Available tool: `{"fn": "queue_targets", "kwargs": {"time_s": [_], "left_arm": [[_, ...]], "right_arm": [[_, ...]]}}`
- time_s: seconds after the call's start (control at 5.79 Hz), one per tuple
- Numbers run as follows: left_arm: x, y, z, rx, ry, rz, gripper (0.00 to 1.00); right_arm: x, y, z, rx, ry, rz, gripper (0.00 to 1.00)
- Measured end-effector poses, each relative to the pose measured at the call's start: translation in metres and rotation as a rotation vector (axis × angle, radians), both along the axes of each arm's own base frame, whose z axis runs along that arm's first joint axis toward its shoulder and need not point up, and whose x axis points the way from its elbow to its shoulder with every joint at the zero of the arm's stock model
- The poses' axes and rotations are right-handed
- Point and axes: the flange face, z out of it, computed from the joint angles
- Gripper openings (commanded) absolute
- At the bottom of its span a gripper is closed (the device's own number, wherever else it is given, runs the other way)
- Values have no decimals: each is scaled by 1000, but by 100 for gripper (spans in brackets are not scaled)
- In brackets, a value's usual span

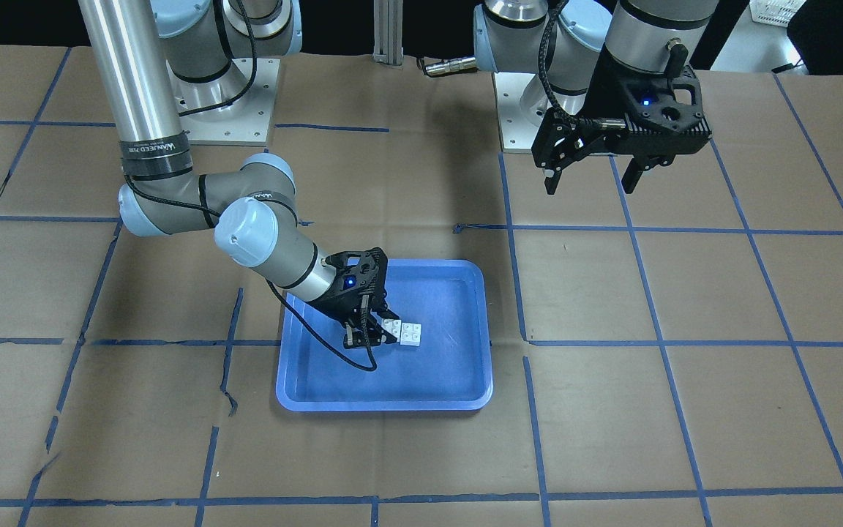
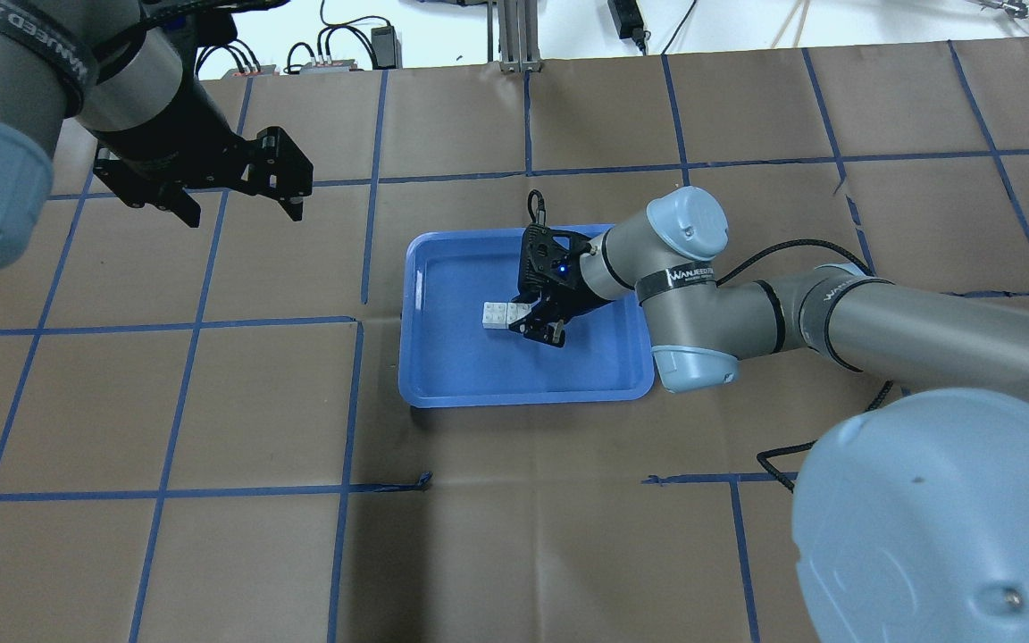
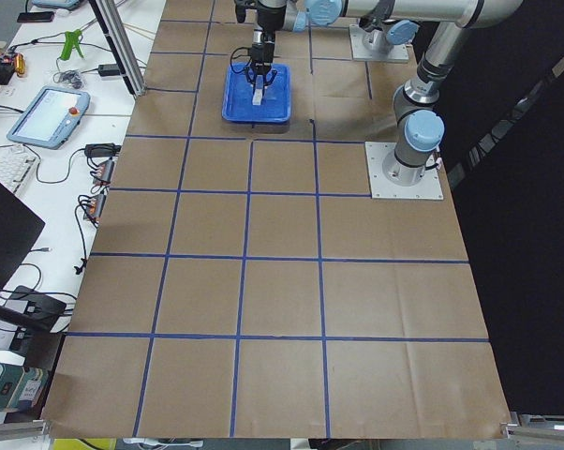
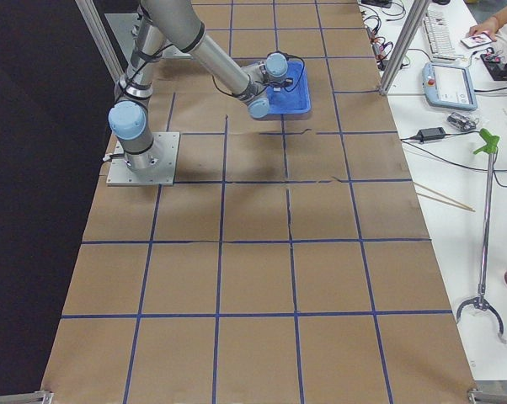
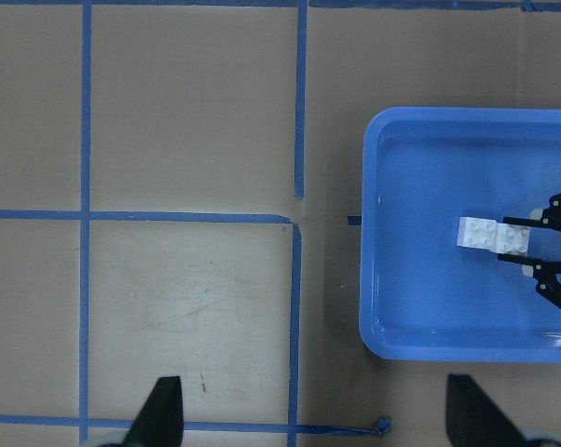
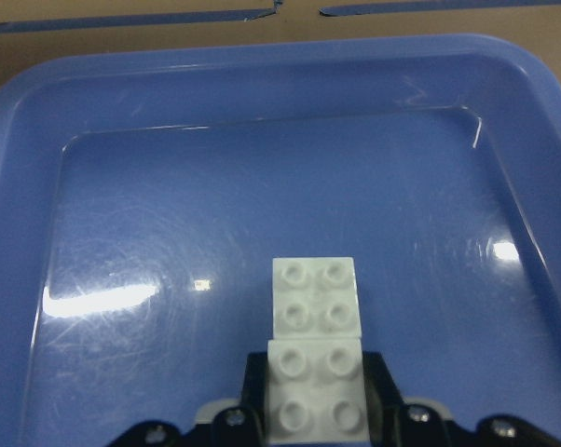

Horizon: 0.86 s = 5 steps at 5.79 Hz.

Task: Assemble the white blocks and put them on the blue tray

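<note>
in the front-facing view you have the blue tray [image 1: 451, 307] on the brown paper-covered table [image 1: 685, 410], which is crossed by blue tape lines [image 1: 634, 230]. two white blocks [image 1: 405, 332] lie on the tray floor, touching end to end. the right arm [image 1: 275, 252] leans down into the tray and its wrist covers part of the rim on the robot's side. the right jaws stand at one end of the block row. the left arm [image 1: 641, 44] hangs well apart over bare table, the left jaws wide and holding nothing.

from overhead, the blocks [image 2: 501, 315] sit near the middle of the tray [image 2: 479, 375], and the black fingers hide the row's right end.

from the table's left end the tray [image 3: 235, 103] is far off and the blocks are too small to judge.

from the right end the right arm's wrist [image 4: 262, 88] covers part of the tray [image 4: 297, 103], and the blocks are hidden.

the left wrist camera shows its own fingertips [image 5: 164, 414] far apart with only table between them. both blocks [image 5: 493, 235] show in the tray to the right.

in the right wrist camera you can count two blocks, four studs each. the nearer block [image 6: 318, 396] sits between narrow jaws, close on each side; you cannot tell whether they press it. the farther block [image 6: 315, 296] touches it, clear of the jaws.
</note>
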Motion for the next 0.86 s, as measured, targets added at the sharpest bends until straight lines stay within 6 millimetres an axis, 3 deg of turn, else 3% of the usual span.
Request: {"fn": "queue_targets", "kwargs": {"time_s": [0.86], "left_arm": [[0, 0, 0, 0, 0, 1, 99]], "right_arm": [[0, 0, -2, 9, -1, -10, 31]]}}
